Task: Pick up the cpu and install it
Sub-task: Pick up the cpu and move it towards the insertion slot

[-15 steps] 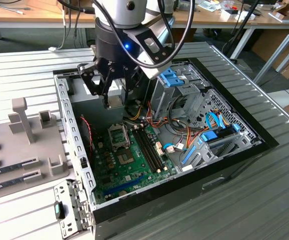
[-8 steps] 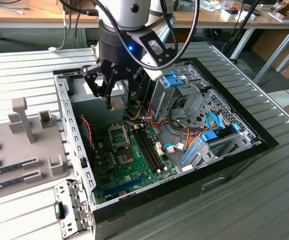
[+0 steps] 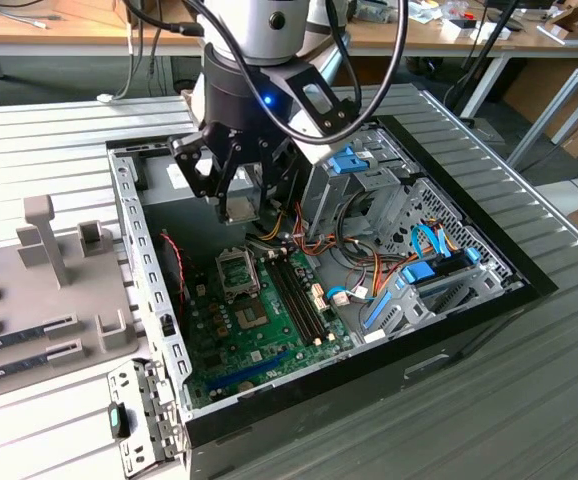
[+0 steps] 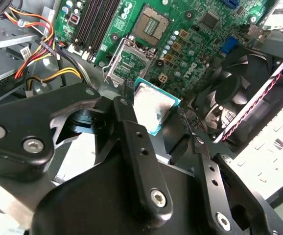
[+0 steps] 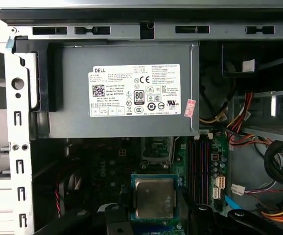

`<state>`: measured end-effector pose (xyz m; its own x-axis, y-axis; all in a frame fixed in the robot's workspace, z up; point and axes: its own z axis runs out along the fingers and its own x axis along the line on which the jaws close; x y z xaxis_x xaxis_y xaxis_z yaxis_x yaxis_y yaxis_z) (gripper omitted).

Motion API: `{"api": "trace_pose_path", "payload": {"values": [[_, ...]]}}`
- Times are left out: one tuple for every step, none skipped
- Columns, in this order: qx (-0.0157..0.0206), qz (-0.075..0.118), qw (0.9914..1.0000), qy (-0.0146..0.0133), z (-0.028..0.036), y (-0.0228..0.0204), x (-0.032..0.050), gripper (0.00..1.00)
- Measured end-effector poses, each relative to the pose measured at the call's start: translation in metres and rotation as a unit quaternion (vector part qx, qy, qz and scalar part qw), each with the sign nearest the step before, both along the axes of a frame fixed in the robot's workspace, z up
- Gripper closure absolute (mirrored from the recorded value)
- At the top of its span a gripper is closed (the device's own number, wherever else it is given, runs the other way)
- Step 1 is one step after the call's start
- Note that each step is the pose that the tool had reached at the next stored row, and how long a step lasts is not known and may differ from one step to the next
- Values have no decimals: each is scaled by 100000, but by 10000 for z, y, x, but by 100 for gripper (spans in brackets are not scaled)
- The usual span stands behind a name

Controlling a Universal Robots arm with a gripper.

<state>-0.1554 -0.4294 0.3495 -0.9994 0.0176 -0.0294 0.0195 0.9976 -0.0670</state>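
Note:
The cpu [image 4: 154, 104] is a small flat square with a silver-grey top and a thin green rim. My gripper [image 4: 153, 106] is shut on it, one black finger on each of two opposite edges. In the first wrist view the cpu [image 5: 154, 197] sits level between the fingers of the gripper [image 5: 154, 201]. In the exterior view the gripper [image 3: 239, 207] hangs inside the open computer case, a short way above the motherboard [image 3: 259, 320]. The processor socket [image 3: 237, 270] with its hinged metal frame lies just below and in front of the held chip. The second wrist view shows the socket frame [image 4: 130, 62] standing open.
The grey power supply box [image 5: 122, 88] sits right behind the gripper. Memory slots [image 3: 294, 290] run beside the socket, and loose cables [image 3: 354, 255] and a drive cage [image 3: 369, 180] lie toward the exterior view's right. A black fan [image 4: 239, 93] is close by. A grey parts fixture [image 3: 49, 250] stands outside the case.

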Motion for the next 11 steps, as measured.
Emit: {"api": "trace_pose_path", "payload": {"values": [[-31, 1, 100000, -1, -3, -5, 7, 53], [-66, 0, 100000, 0, -5, -10, 14, 53], [-114, -3, 100000, -1, -8, -17, 24, 53], [-144, -2, 100000, 2, -10, -22, 30, 53], [-204, -3, 100000, 0, -14, -33, 43, 53], [-249, -2, 100000, 0, -18, -40, 53, 53], [-271, -3, 100000, -3, -19, -44, 58, 53], [-292, -2, 100000, -1, -21, -48, 62, 53], [-329, -3, 99999, -3, -24, -55, 70, 53], [-348, -4, 99999, -5, -26, -59, 75, 53], [-368, -4, 99999, -3, -27, -62, 78, 53]]}}
